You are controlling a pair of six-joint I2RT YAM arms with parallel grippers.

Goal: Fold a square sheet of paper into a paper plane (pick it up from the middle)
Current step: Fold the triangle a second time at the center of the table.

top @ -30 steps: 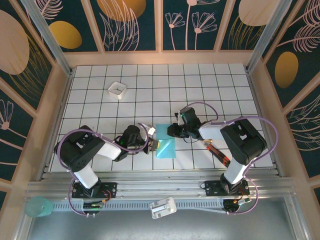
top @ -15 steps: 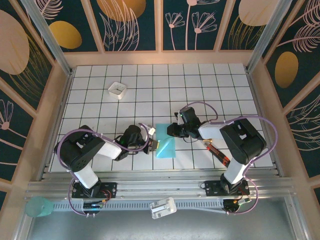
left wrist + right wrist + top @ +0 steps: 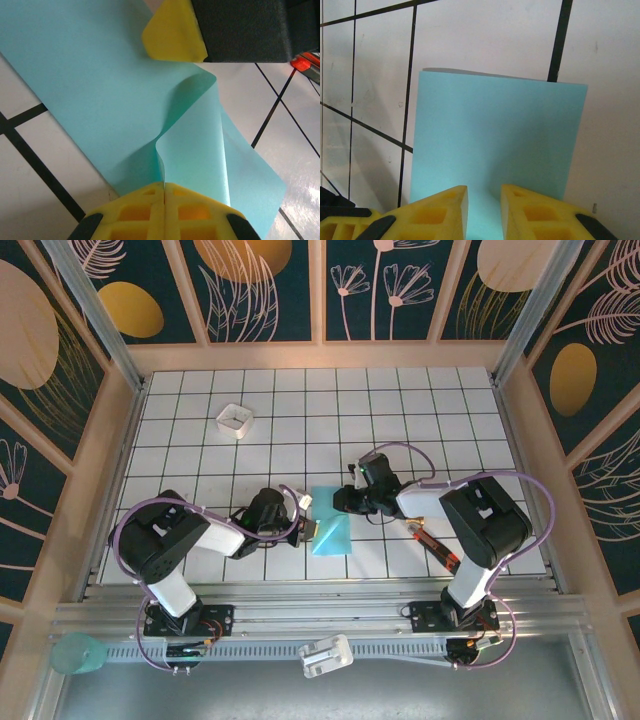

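Blue paper sheet (image 3: pixel 333 537) on the near middle of the gridded surface (image 3: pixel 400 410), left gripper (image 3: pixel 164 186) clamped on a raised fold at its left edge, right gripper (image 3: pixel 484 192) narrowly parted over its far edge, white tray (image 3: pixel 234 419) far left

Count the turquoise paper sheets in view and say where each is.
1. The turquoise sheet lies on the gridded table, front centre, one edge lifted and curled. Another could hide flat beneath it.
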